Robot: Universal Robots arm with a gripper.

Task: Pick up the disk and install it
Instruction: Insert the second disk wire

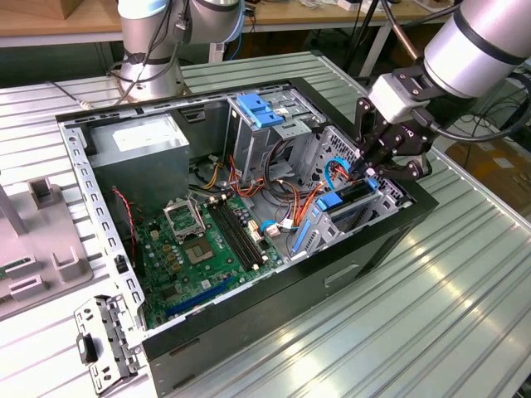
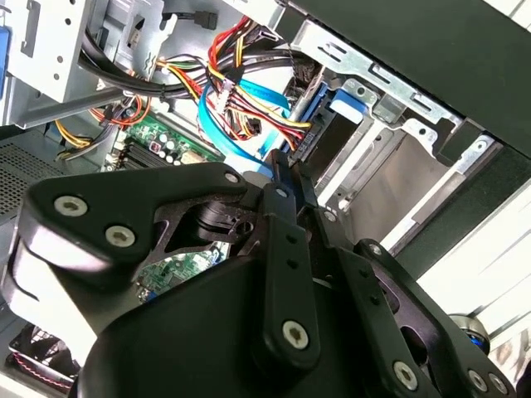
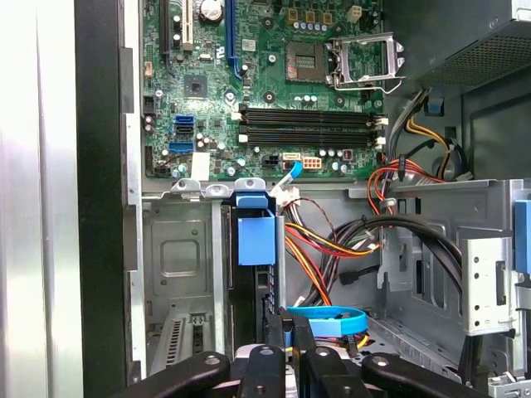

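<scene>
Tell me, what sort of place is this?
Probably a robotics lab or test workshop: an opened computer case lies on a ribbed metal table, a robot arm reaches in, and workbenches stand behind.

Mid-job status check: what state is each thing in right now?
disk: standing on edge inside the drive bay.
pincer: down at the drive bay, close to the disk.
computer case: lying flat, side open.
CPU socket: cover flipped open.
memory slots: empty.

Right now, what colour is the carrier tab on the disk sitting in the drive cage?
Blue. The tab on the disk shows best in the first wrist view.
</scene>
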